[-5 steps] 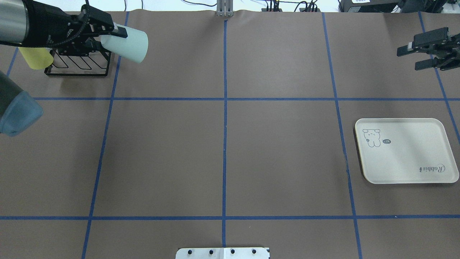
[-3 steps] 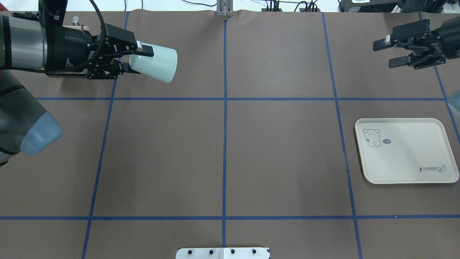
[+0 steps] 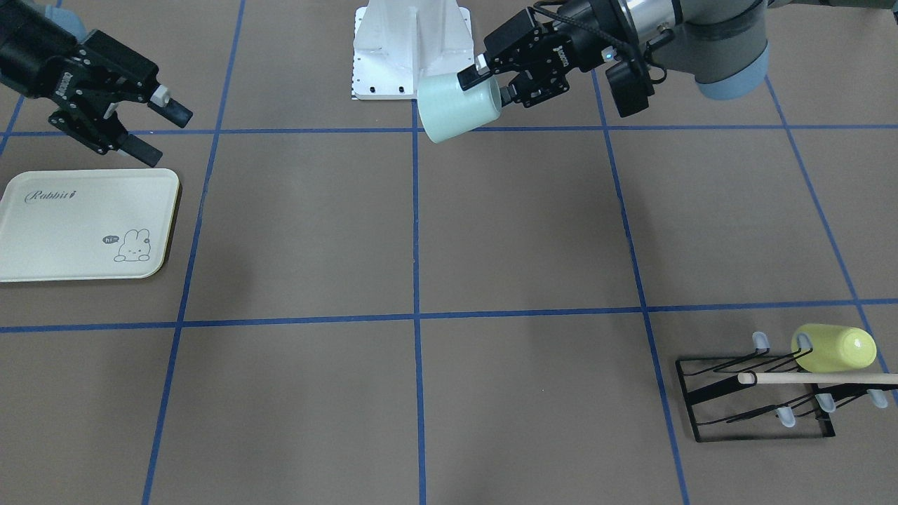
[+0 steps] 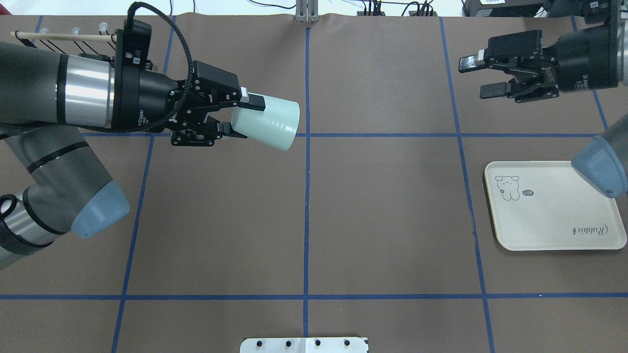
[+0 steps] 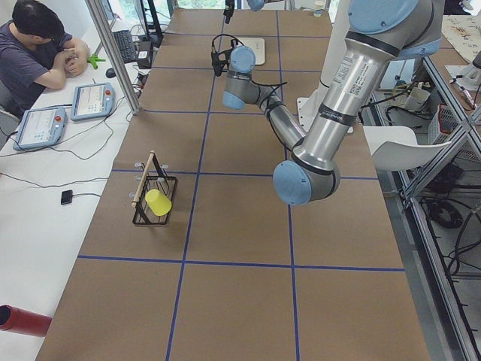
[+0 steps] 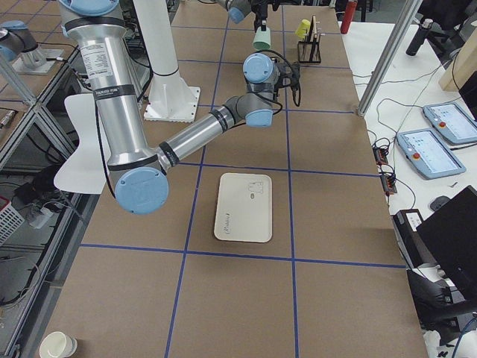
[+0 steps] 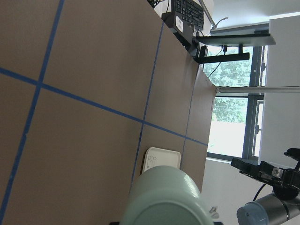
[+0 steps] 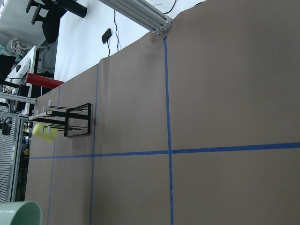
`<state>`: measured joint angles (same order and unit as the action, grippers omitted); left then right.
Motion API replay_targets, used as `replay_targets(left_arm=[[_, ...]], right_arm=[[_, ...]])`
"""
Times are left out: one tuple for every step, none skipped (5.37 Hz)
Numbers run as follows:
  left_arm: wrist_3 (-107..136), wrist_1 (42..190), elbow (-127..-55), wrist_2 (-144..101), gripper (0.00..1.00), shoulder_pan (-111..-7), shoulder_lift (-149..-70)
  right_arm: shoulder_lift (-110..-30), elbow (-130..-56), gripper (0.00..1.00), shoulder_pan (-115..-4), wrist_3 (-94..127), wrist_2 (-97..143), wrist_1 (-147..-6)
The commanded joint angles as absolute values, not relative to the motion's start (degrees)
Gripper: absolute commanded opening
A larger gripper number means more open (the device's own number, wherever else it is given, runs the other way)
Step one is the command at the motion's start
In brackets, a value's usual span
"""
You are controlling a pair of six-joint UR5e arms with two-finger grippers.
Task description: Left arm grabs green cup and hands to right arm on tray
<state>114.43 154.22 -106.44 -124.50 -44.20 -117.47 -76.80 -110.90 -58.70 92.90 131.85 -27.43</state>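
The green cup is in the air on its side, above the table's far middle-left, with its wider end toward the right arm. My left gripper is shut on its narrow end. The cup also shows in the front view, in the left wrist view and at the corner of the right wrist view. My right gripper is open and empty at the far right, well apart from the cup and beyond the tray. The tray lies flat and bare.
A black wire rack with a wooden rod stands at the far left corner and holds a yellow-green cup. The white robot base plate is at the near middle edge. Blue tape lines grid the brown table.
My left arm has carried the green cup rightward and nearer, away from the rack toward the table's centre line. My right gripper has moved left, still open.
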Motion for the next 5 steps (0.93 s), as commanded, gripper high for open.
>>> replay_targets(left_arm=[[117.42,154.16,-106.70,-124.89,0.15,-42.20,-119.26],[119.60,154.16,-106.70,-124.98,0.15,-41.32,-119.96],[125.88,155.20,-106.79,-124.98,0.15,-41.31,-122.58],[133.78,160.70,-106.79,-124.46,0.15,-41.40,-123.22],[139.08,165.19,-106.70,-123.76,0.15,-41.66,-122.96]], right_arm=[[-76.64,-110.92,0.99,-52.93,100.85,126.67,-12.82],[-73.94,-110.74,0.99,-51.95,105.25,125.43,-11.53],[-71.22,-111.00,0.99,-50.81,107.29,124.98,-11.43],[-70.76,-111.27,0.99,-50.02,110.88,124.55,-7.95],[-71.01,-110.14,0.99,-48.10,115.62,119.76,1.92]])
